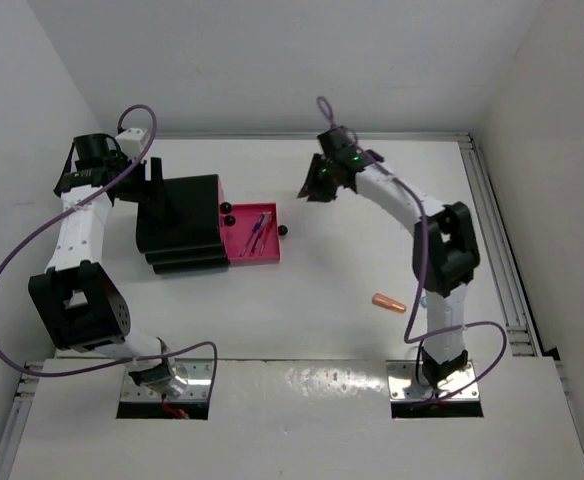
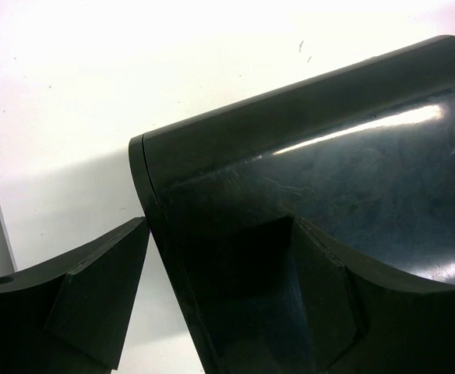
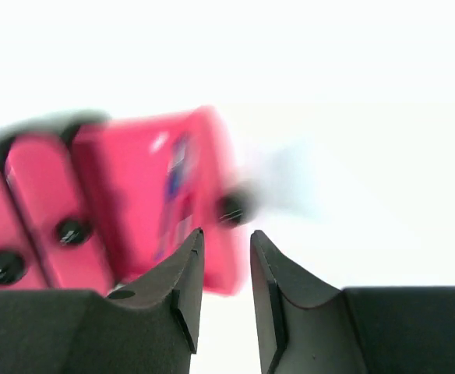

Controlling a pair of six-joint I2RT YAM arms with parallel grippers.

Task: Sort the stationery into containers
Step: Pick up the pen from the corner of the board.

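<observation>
The black stepped box [image 1: 182, 222] stands left of centre. Its lowest pink drawer [image 1: 270, 250] is pulled out to the right, with slim blue and red pens [image 1: 257, 232] lying in it. An orange highlighter [image 1: 389, 303] lies on the table in front of the right arm. My left gripper [image 1: 157, 185] is open at the box's back left; in the left wrist view [image 2: 221, 222] its fingers straddle the box's edge [image 2: 305, 156]. My right gripper [image 1: 322, 180] hangs right of the drawer, narrowly open and empty [image 3: 226, 234]. The drawer [image 3: 204, 156] and its knob [image 3: 231, 209] look blurred.
Two closed pink drawer fronts with black knobs [image 3: 72, 231] show left of the open drawer. The knobs [image 1: 227, 208] sit close together by the box's steps. White walls enclose the table; a rail [image 1: 497, 230] runs along the right edge.
</observation>
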